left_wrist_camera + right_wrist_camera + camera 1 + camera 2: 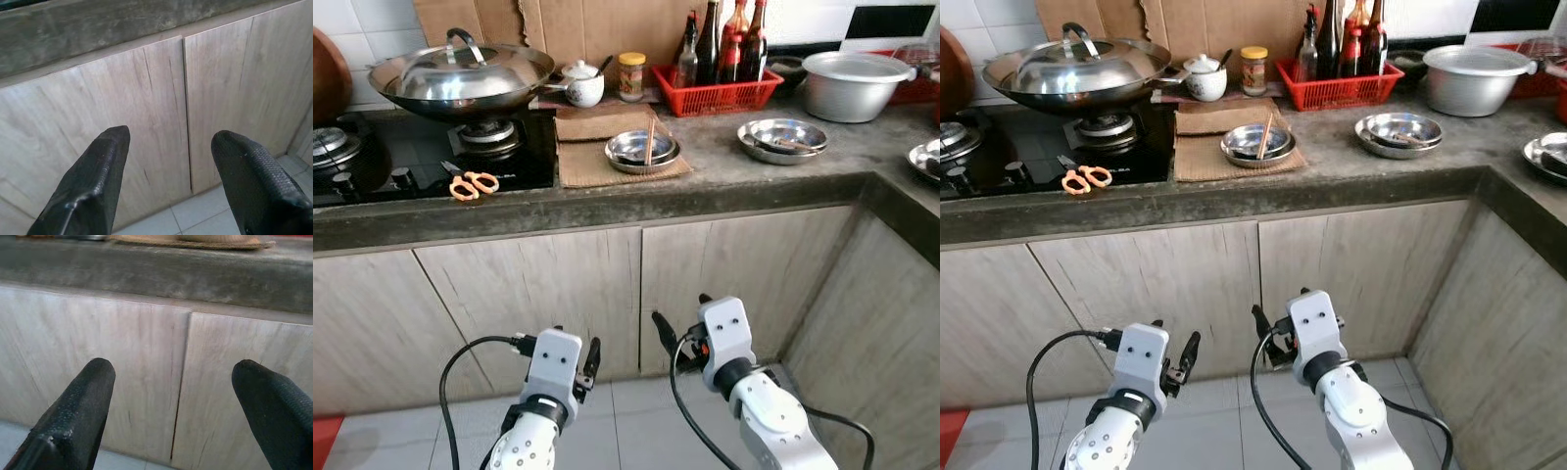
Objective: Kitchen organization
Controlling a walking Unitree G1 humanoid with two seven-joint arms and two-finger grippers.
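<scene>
Below the counter (pixel 607 211), left gripper (pixel 168 147) and right gripper (pixel 171 377) facing cabinet doors (pixel 529 304), jaws spread, wok (pixel 460 78) above.

Both head views look down at the tabletop (pixel 754 181) across the upper frame; both wrist views face the shared cabinet doors (pixel 146 112) closely.

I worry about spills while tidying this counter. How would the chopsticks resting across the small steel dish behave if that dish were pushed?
The chopsticks lie loose across the steel dish, so they would probably roll or slide off. The dish looks thin and light, likely to skid on the brown mat. Both grippers hang open, low before the cabinet doors.
</scene>
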